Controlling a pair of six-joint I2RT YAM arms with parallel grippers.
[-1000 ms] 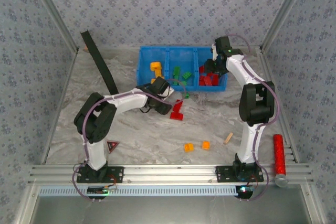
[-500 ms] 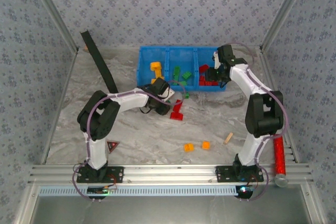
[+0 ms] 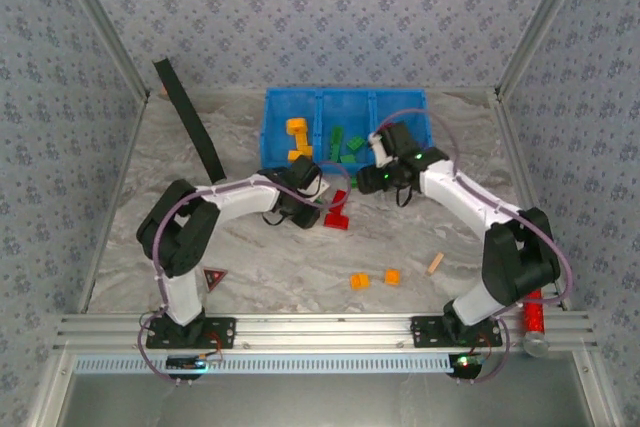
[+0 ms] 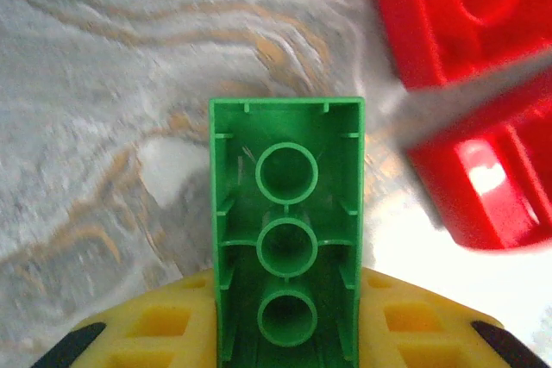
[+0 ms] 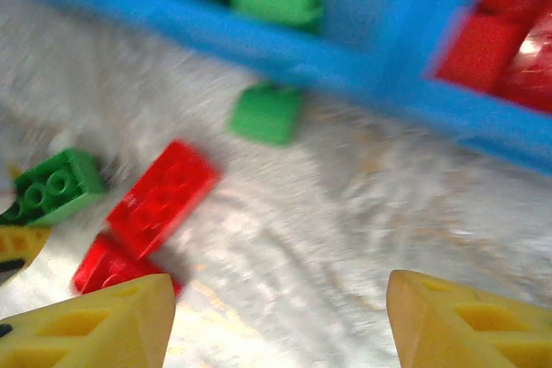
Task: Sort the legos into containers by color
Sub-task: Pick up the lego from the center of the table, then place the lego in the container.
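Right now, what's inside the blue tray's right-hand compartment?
Red legos lie in that compartment. From above, the right arm covers most of it, so their number is hidden.

no legible text, red triangle sticker (image 3: pixel 212 278), beside left arm (image 3: pixel 181 292)

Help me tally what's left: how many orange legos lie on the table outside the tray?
2. One orange lego lies on the table near the front; the other sits just right of it, not touching. Others may be hidden.
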